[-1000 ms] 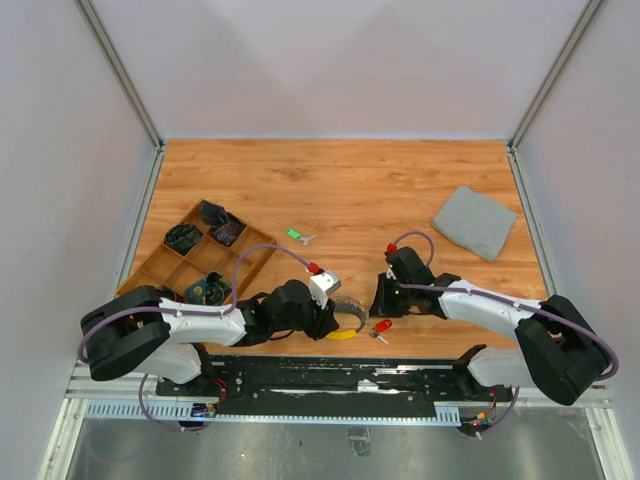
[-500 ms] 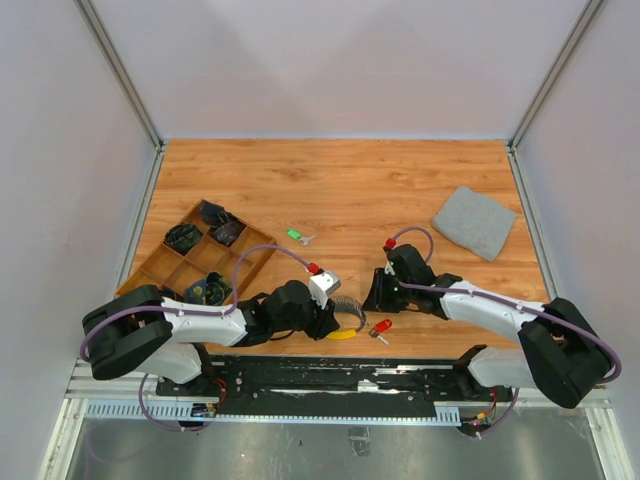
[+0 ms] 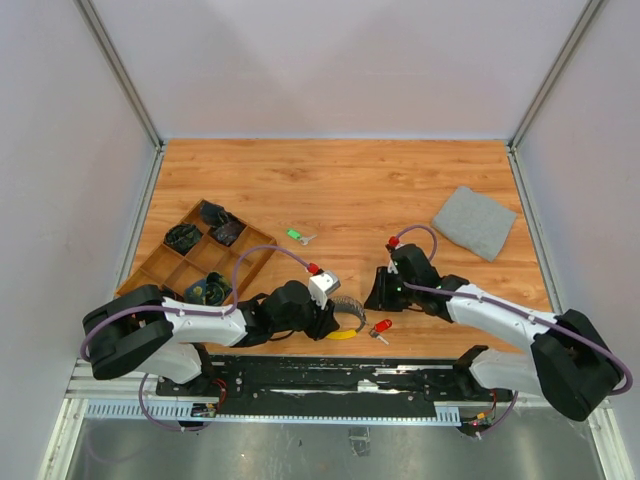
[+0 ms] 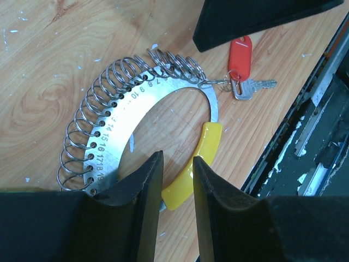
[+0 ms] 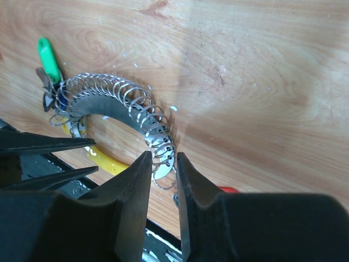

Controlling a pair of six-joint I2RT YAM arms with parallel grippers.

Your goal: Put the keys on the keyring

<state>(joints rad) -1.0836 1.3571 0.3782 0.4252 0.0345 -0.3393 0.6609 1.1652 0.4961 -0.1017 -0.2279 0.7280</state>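
The keyring [image 4: 136, 93] is a curved numbered metal plate lined with wire rings [image 5: 147, 117], with a yellow handle [image 4: 196, 158], lying near the table's front edge [image 3: 347, 310]. My left gripper [image 4: 178, 158] is shut on the yellow handle [image 3: 343, 334]. A red-tagged key [image 4: 240, 53] lies at the plate's end [image 3: 381, 328], its small ring apparently linked to the last wire ring. My right gripper [image 5: 163, 158] hovers over that end [image 3: 376, 295], open with nothing in it. A green-tagged key [image 3: 296, 236] lies apart on the wood. Another green tag [image 5: 49, 59] sits at the keyring's far end.
A wooden compartment tray [image 3: 160, 270] with dark parts stands at the left. A grey cloth square [image 3: 473, 222] lies at the right. The black base rail [image 4: 322, 109] runs just past the table's front edge, close to the keyring.
My right gripper's jaws have parted and it has drawn back slightly from the red key, which stays at the keyring's end. The left gripper and keyring have not moved.
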